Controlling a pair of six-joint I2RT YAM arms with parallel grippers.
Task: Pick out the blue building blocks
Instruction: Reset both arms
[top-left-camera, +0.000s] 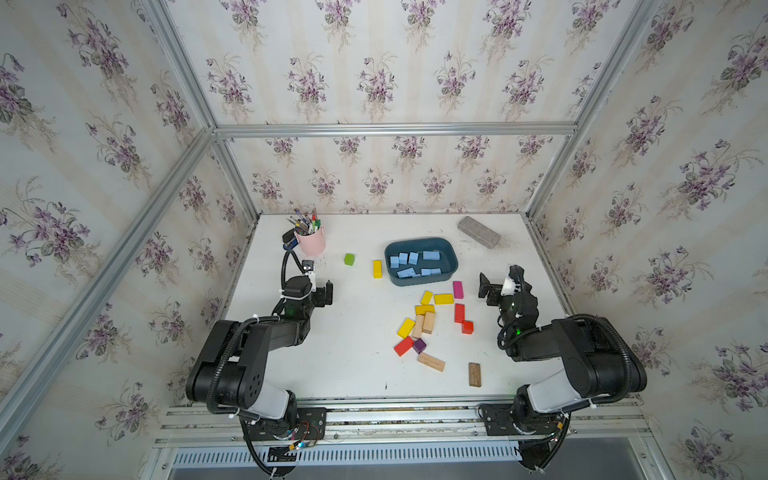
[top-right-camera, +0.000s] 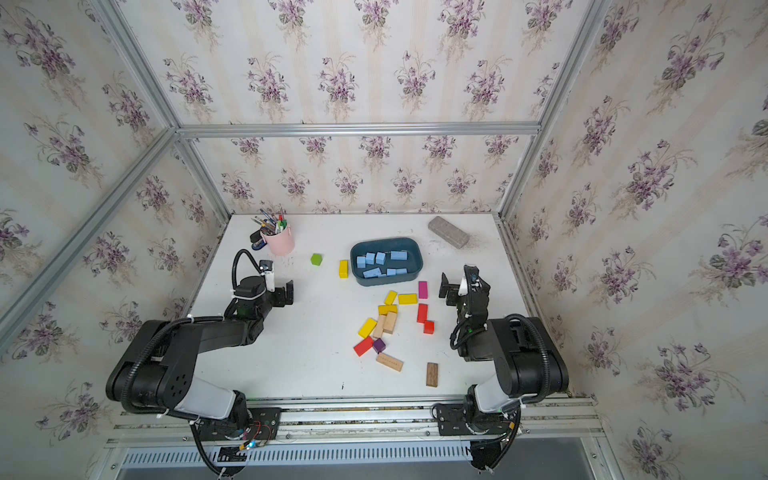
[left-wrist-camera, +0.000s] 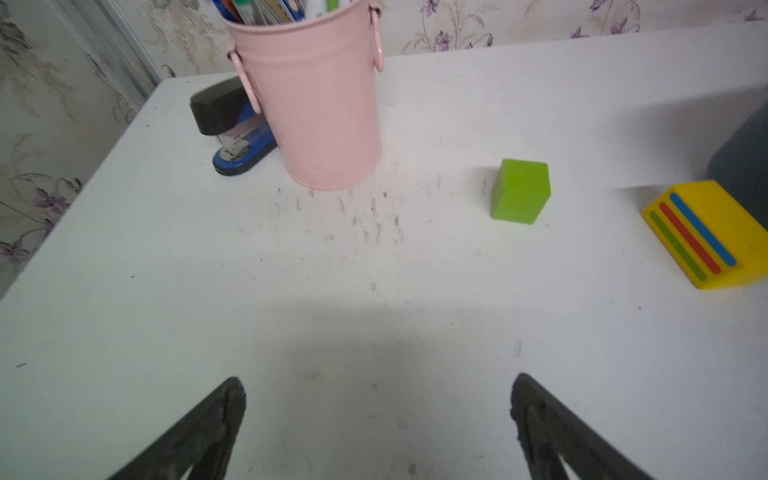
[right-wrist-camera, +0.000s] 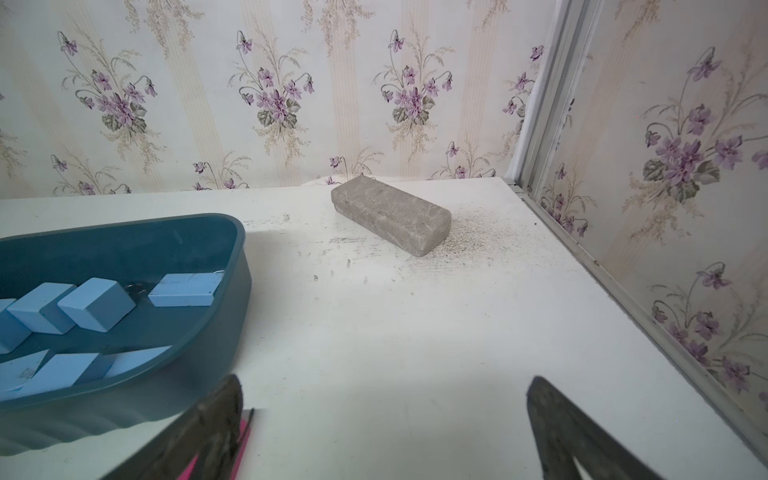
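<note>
My left fingers (left-wrist-camera: 199, 432): spread wide, nothing between them, above a bare patch of the desk (top-left-camera: 353, 357).
My right fingers (right-wrist-camera: 565, 432): also spread and empty, just beside the teal tub (right-wrist-camera: 124, 407); a pink block (right-wrist-camera: 235, 451) showed partly under one of them.
The blue building blocks (top-left-camera: 431, 254): all that I saw lay loose inside the tub.
Ahead of my left: a pink pail (left-wrist-camera: 320, 104) of pens, a stapler (left-wrist-camera: 232, 124) just behind it, then a green cube (left-wrist-camera: 520, 191) and a striped yellow block (left-wrist-camera: 706, 237), apart from each other.
Ahead of my right: a grey brick (right-wrist-camera: 390, 216) lay in scattered grit near the back corner.
Between my arms: a mixed heap (top-left-camera: 428, 320) of yellow, red, purple and wooden blocks, nearer my right.
Surface: white and matte, scuffed dark near the pail and the brick.
Room: floral wallpaper (right-wrist-camera: 270, 95) on three sides, held in metal framing.
Edges: the desk ran straight into the walls; a metal rail (right-wrist-camera: 623, 299) lined its right edge.
Open room: a broad bare stretch lay from my left fingers to the heap, and another from my right fingers to the brick.
</note>
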